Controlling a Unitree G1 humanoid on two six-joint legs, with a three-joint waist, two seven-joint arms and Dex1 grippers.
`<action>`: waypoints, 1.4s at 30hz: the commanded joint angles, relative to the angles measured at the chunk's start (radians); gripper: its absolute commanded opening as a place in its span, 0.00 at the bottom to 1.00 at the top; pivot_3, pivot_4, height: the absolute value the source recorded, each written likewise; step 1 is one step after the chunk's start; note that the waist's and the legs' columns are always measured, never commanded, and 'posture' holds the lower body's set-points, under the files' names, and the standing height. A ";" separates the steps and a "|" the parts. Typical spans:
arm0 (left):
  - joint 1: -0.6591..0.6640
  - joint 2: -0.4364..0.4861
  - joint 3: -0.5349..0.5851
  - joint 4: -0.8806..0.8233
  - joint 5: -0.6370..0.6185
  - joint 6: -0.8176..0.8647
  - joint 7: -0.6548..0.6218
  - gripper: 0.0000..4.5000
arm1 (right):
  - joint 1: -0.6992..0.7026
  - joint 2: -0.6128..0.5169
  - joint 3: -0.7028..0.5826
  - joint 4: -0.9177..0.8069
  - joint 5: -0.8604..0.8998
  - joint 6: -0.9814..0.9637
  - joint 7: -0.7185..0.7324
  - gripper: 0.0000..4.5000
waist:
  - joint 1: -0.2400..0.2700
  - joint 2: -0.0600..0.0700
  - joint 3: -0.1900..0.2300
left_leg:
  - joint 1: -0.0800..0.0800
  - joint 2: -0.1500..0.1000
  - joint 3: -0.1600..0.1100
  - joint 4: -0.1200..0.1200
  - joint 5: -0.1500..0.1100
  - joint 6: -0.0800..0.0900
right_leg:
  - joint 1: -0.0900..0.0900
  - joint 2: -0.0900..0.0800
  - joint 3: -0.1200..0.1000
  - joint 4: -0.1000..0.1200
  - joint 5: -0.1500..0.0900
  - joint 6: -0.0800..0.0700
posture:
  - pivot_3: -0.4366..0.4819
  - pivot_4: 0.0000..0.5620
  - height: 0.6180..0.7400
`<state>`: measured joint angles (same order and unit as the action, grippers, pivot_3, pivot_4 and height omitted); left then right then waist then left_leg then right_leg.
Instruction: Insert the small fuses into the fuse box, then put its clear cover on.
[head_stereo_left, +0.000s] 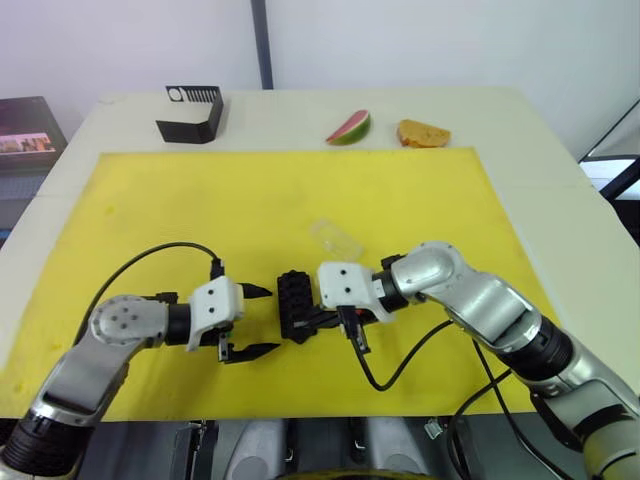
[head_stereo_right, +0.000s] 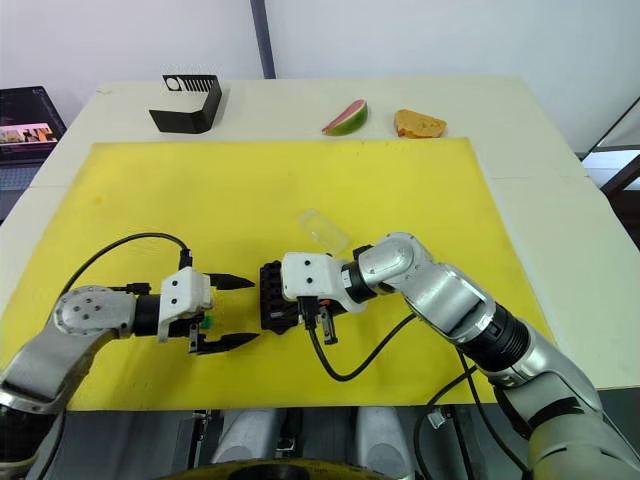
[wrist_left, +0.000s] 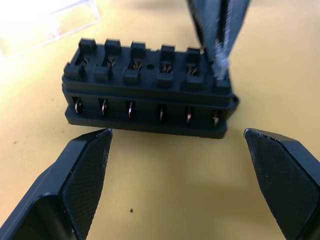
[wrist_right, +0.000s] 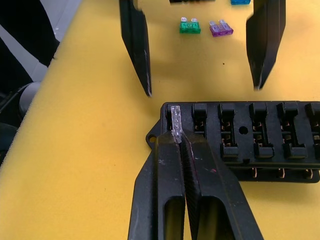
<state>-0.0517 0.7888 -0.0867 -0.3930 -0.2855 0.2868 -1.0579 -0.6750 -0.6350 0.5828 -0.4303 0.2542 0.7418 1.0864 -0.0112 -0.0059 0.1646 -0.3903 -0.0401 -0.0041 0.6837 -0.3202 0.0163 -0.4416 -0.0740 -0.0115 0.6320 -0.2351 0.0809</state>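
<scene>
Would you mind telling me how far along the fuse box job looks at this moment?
Early stage. No fuse looks fully seated: the fuse box slots in view show bare contacts. In hand: the right pincer, shut on a clear fuse, is placing it at an end slot, while the left pincer waits open beside the box. Left: the green fuse, the purple fuse, and the clear cover lying on the mat.

I find no readable text, label, brand or number anywhere. The fuse box (wrist_left: 150, 92) carries no legible marking, and the green (wrist_right: 190, 26) and purple (wrist_right: 221, 28) fuses show none I can make out. The far-left screen (head_stereo_right: 28, 133) has only illegible colours.
</scene>
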 joint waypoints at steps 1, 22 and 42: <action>-0.017 -0.020 -0.017 -0.010 0.017 -0.017 0.024 0.98 | -0.026 0.032 -0.030 -0.060 0.054 0.100 -0.010 0.00 | 0.000 0.000 0.000 | 0.000 0.000 0.000 0.000 0.000 0.000 | 0.000 0.000 0.000 0.000 0.000 0.000 | 0.48 0.27 1.00; -0.034 -0.043 -0.037 0.006 0.040 -0.032 0.046 0.98 | -0.061 0.046 -0.042 -0.087 0.099 0.240 -0.089 0.00 | 0.000 0.000 0.000 | 0.000 0.000 0.000 0.000 0.000 0.000 | 0.000 0.000 0.000 0.000 0.000 0.000 | 0.48 0.27 1.00; -0.059 -0.051 -0.052 0.029 0.055 -0.047 0.044 0.98 | -0.076 -0.001 0.021 -0.046 0.002 0.171 -0.095 0.00 | 0.000 0.000 0.000 | 0.000 0.000 0.000 0.000 0.000 0.000 | 0.000 0.000 0.000 0.000 0.000 0.000 | 0.48 0.27 1.00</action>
<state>-0.0970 0.7405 -0.1370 -0.3546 -0.2308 0.2546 -1.0191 -0.7378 -0.6289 0.5979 -0.4817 0.2858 0.9175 1.0069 -0.0112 -0.0060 0.1646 -0.3904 -0.0401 -0.0044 0.6838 -0.3199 0.0159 -0.4417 -0.0740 -0.0116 0.6323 -0.2351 0.0810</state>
